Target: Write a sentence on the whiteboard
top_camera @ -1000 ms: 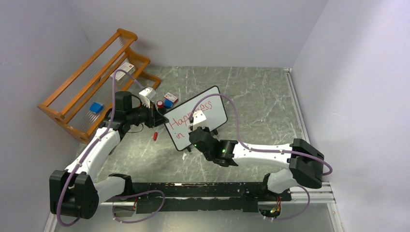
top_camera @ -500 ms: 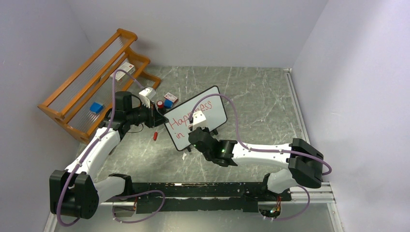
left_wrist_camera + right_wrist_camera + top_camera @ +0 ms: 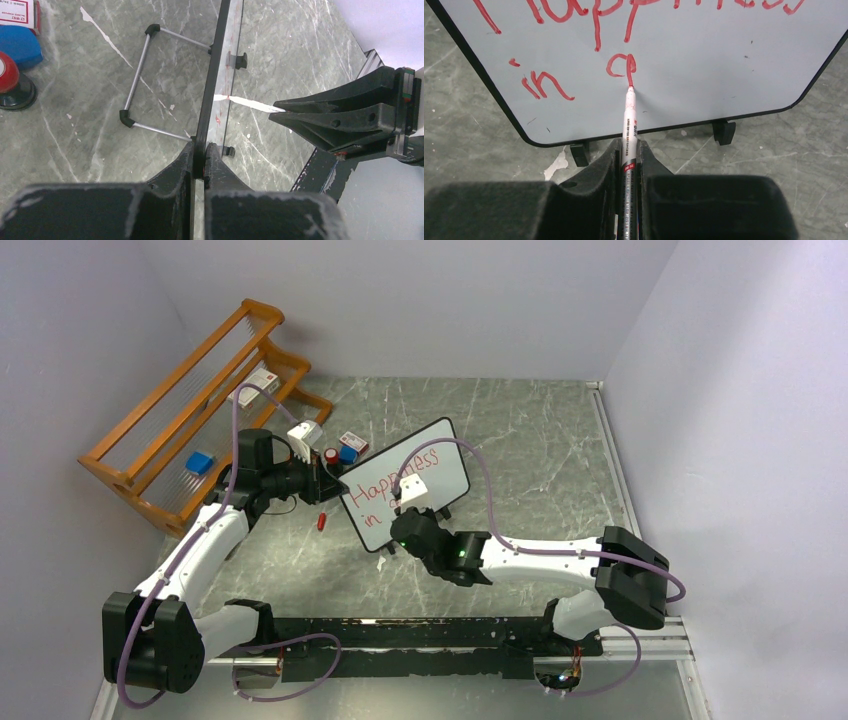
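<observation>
while left jaws clamp whiteboard (image 3: 724,60) edge, outstretched right arm's jaws grip marker (image 3: 629,130) touching it.

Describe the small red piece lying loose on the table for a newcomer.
From the whiteboard standing mid-table, look off its left edge, below the left gripper clamped on it. The small red piece lies there alone on bare table, apart from the boxes by the wooden rack.
</observation>
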